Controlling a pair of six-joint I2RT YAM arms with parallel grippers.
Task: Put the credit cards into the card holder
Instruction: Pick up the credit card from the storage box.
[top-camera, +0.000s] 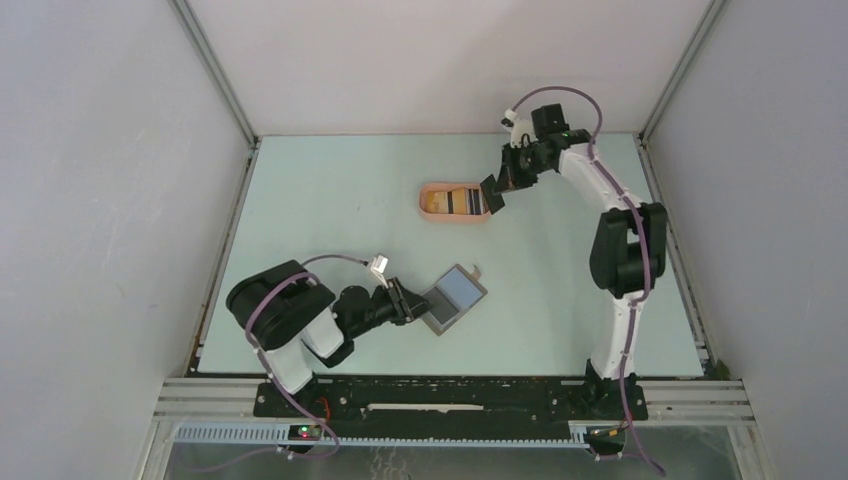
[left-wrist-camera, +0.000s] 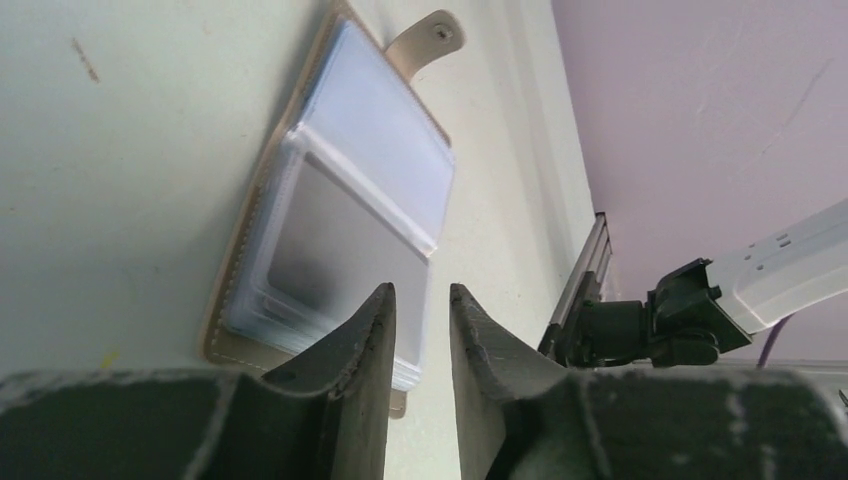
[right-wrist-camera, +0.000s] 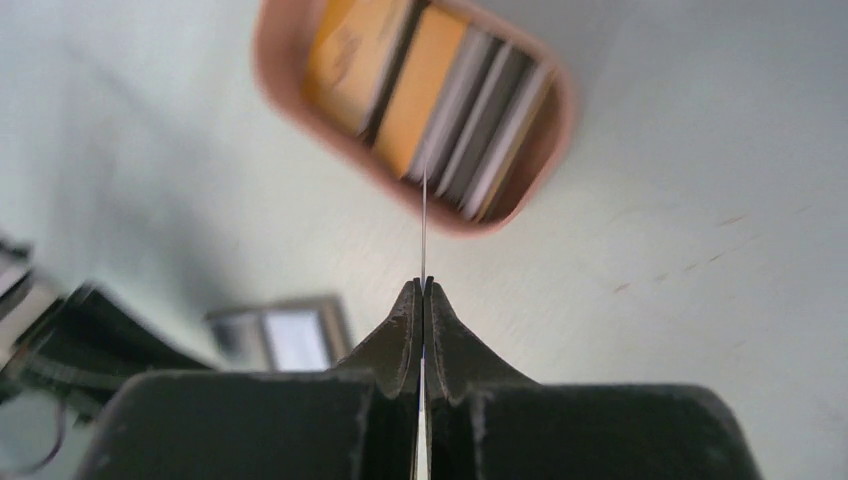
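The card holder (top-camera: 455, 297) lies open on the table, its clear sleeves facing up; it also shows in the left wrist view (left-wrist-camera: 340, 220) and, blurred, in the right wrist view (right-wrist-camera: 285, 338). My left gripper (top-camera: 418, 301) (left-wrist-camera: 421, 290) sits at the holder's near corner, jaws a narrow gap apart with nothing between them. My right gripper (top-camera: 493, 197) (right-wrist-camera: 423, 282) is shut on one thin card (right-wrist-camera: 423, 220), seen edge-on, held at the right end of the pink tray. Several more credit cards (top-camera: 458, 203) (right-wrist-camera: 430, 90), orange, black and pale, lie in the tray.
The salmon-pink oval tray (top-camera: 430, 203) (right-wrist-camera: 268, 70) stands at the back middle of the table. A tan snap tab (left-wrist-camera: 428, 37) sticks out from the holder's far corner. Grey walls enclose three sides; a metal rail (top-camera: 450, 392) runs along the near edge.
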